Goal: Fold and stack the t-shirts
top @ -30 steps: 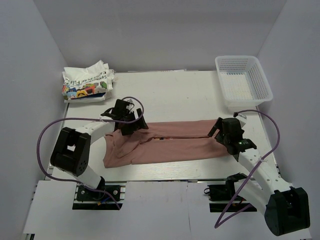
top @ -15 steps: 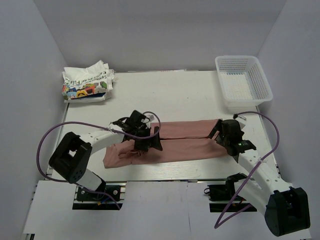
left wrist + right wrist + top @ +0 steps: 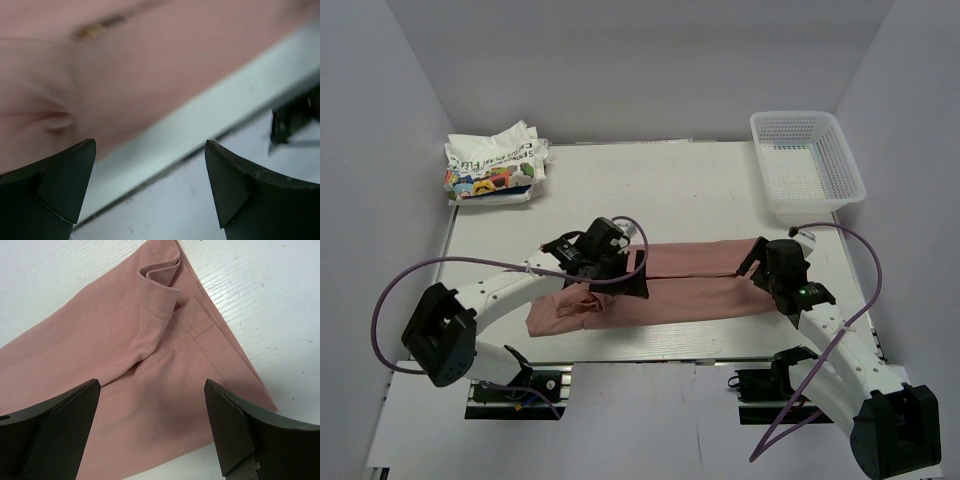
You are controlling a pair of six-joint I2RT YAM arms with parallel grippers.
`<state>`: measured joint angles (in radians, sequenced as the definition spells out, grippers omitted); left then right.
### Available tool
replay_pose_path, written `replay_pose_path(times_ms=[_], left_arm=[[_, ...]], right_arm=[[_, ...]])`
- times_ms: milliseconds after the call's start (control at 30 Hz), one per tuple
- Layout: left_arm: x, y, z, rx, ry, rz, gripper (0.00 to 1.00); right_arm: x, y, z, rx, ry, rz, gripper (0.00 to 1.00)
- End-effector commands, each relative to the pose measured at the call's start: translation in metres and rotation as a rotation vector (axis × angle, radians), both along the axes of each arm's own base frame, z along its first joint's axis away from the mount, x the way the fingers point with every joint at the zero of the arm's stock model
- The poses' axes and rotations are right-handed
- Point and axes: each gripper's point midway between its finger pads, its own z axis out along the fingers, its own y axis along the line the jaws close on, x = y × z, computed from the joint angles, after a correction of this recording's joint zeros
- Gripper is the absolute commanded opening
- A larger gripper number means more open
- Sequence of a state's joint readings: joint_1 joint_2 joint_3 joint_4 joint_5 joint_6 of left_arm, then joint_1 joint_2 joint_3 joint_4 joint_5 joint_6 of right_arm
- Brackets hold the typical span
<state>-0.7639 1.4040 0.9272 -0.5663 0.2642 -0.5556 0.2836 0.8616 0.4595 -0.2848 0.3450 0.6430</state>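
Observation:
The dusty-pink t-shirt (image 3: 695, 280) lies folded into a long strip across the near half of the table; it also shows in the left wrist view (image 3: 125, 65) and the right wrist view (image 3: 125, 370). The white t-shirt (image 3: 495, 165) with colourful print lies crumpled at the far left corner. My left gripper (image 3: 632, 282) is open and empty, over the pink shirt left of its middle; its wrist view (image 3: 150, 185) looks past the shirt's near edge. My right gripper (image 3: 767, 268) is open and empty, just above the shirt's right end (image 3: 150, 425).
A white mesh basket (image 3: 807, 165) stands at the far right corner. The table's near edge (image 3: 650, 355) runs close below the pink shirt. The table's pale front strip (image 3: 200, 125) shows in the left wrist view.
My left gripper has moved right along the pink shirt, from its left end towards the middle. The shirt's left end now lies rumpled. The right arm has barely moved.

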Motion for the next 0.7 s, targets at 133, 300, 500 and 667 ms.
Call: replay_pose_path(times_ms=[133,300,500,667], left_arm=[[0.078,0.074,0.024,0.24,-0.312,0.475,1.0],[0.077,0.074,-0.005,0.333,-0.221,0.46,1.0],[0.031,0.07,-0.047,0.35,-0.024,0.373,1.0],[-0.01,0.042,-0.051,0.106,0.075,0.244,1.0]], right_arm=[[0.005,0.005,-0.001,0.003,-0.018,0.03,0.9],[0.004,0.005,-0.004,0.003,0.0,0.035,0.9],[0.004,0.004,-0.003,0.007,-0.011,0.025,0.9],[0.004,0.002,-0.007,-0.011,0.001,0.023,0.9]])
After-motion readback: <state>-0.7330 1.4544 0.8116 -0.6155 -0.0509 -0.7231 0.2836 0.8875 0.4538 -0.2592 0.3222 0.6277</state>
